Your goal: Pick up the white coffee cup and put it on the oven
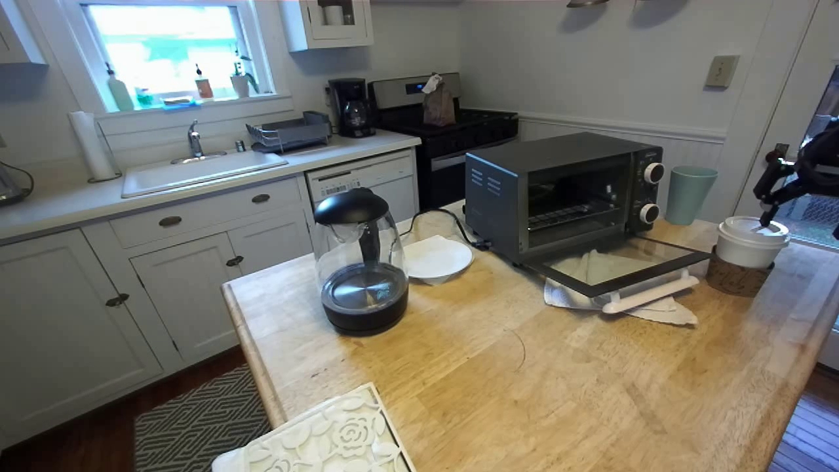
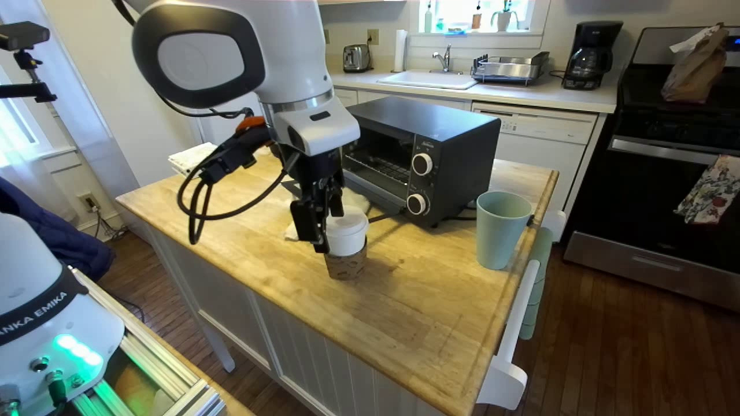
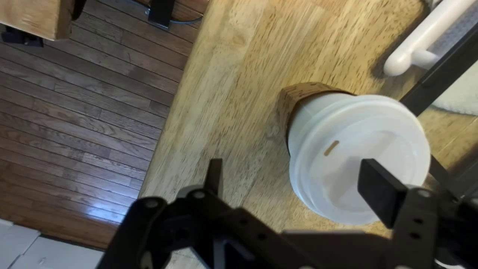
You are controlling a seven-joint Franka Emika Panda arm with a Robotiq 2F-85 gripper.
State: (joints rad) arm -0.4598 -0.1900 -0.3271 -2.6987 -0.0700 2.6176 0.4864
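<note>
The white coffee cup, with a white lid and a brown cardboard sleeve, stands upright on the wooden table near its edge in both exterior views [image 1: 750, 248] [image 2: 346, 236]. It also shows in the wrist view [image 3: 347, 138]. My gripper [image 3: 292, 168] is open and empty. In the wrist view its right finger overlaps the lid and its left finger is over bare wood beside the cup. In an exterior view the fingers [image 2: 325, 224] are close to the lid; contact is unclear. The dark grey toaster oven [image 1: 564, 157] [image 2: 425, 118] stands beside the cup with its glass door lowered.
The oven door's white handle [image 1: 652, 293] is close to the cup, with a cloth [image 1: 665, 311] under it. A pale green tumbler [image 1: 688, 195] [image 2: 502, 231] stands beside the oven. A glass kettle [image 1: 362, 262], a white plate [image 1: 439, 259] and a white carved box [image 1: 328, 432] are also there.
</note>
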